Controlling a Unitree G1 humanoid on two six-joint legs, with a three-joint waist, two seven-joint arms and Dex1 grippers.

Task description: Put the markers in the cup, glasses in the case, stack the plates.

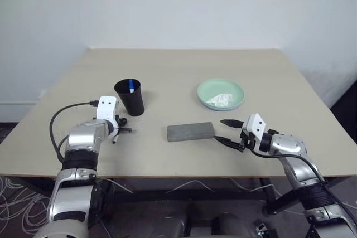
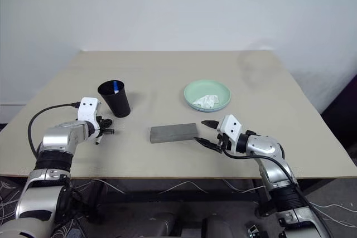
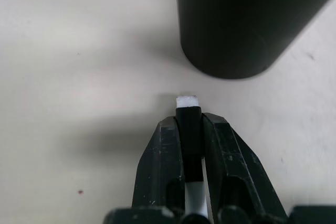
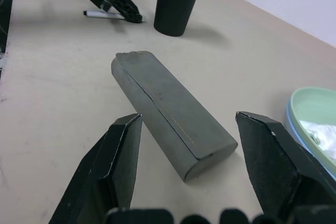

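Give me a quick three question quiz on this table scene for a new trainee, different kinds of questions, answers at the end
1. True or false: the grey case lies closed.
2. What does the left hand grip? A) tissue B) black-capped marker C) cup
3. Fill in: the crumpled tissue lies in the ____ plate.

Key: 1 true. 2 B. 3 mint green. The right hand is open, near the case.

The table is viewed from above by both head cameras. The cup is seen close by the left wrist camera; the case, by the right.

Black-capped marker beside cup, seemingly flat
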